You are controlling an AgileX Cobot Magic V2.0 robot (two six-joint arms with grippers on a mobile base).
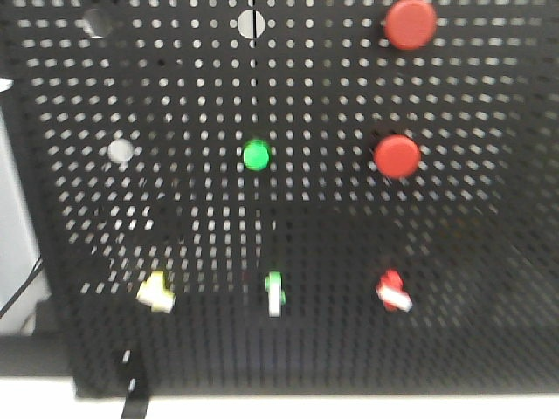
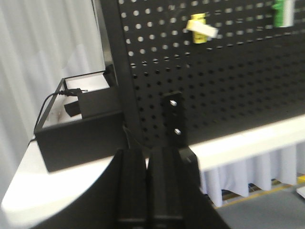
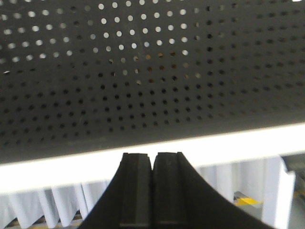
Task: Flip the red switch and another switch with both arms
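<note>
While left claw (image 2: 147,157) and right claw (image 3: 152,160) hang clenched, empty, off counter (image 3: 214,139) edge, red switch (image 1: 392,290) sits near pegboard (image 1: 332,227) lower-right corner, yellow switch (image 1: 155,292) lower-left; neither touched.

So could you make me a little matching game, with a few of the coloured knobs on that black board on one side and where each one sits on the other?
Things:
1. yellow switch
2. red switch
3. green round button
4. top red round button

Places on the board, seen from the front:
A. top right
B. bottom left
C. centre
D. bottom right

Pairs: 1-B, 2-D, 3-C, 4-A.
</note>
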